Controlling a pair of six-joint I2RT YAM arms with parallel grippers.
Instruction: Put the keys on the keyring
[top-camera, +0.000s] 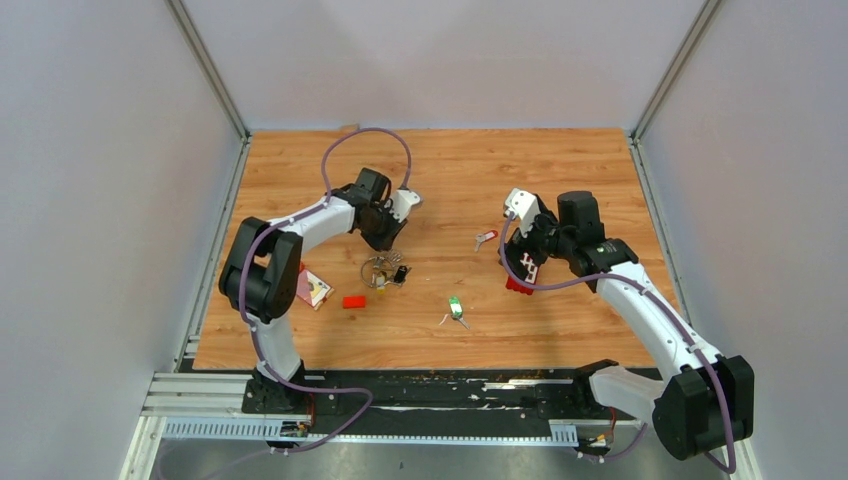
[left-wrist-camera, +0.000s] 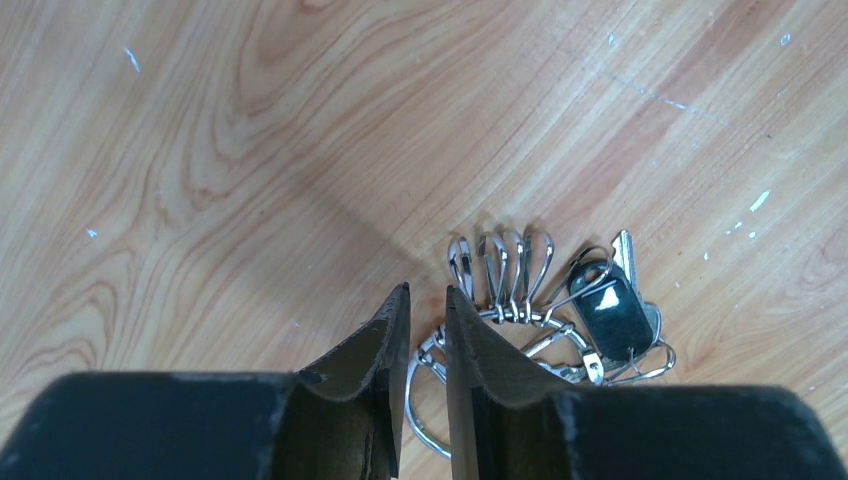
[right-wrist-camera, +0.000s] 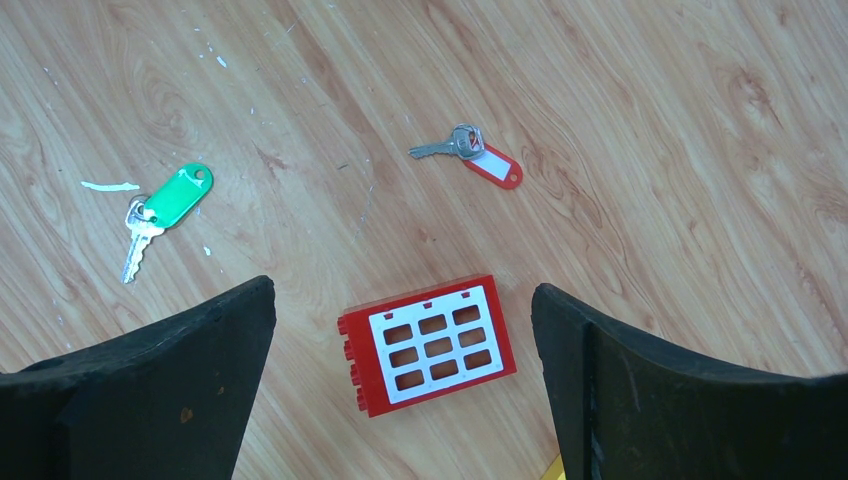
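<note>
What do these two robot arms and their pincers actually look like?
Both the left arm and right arm have white tubular links joined by chunky black joints, with a purple cable looping along each. The fingers are black, tapering wedges.

A wooden table (top-camera: 440, 170) with pale flecks sits between grey walls (top-camera: 100, 200). Toward the right lies a red block (right-wrist-camera: 430, 345) with a white panel of nine holes (slightly askew). A small plain red block (top-camera: 354, 301) lies left of centre, with a pink-and-yellow card (top-camera: 313, 288) to its left.
</note>
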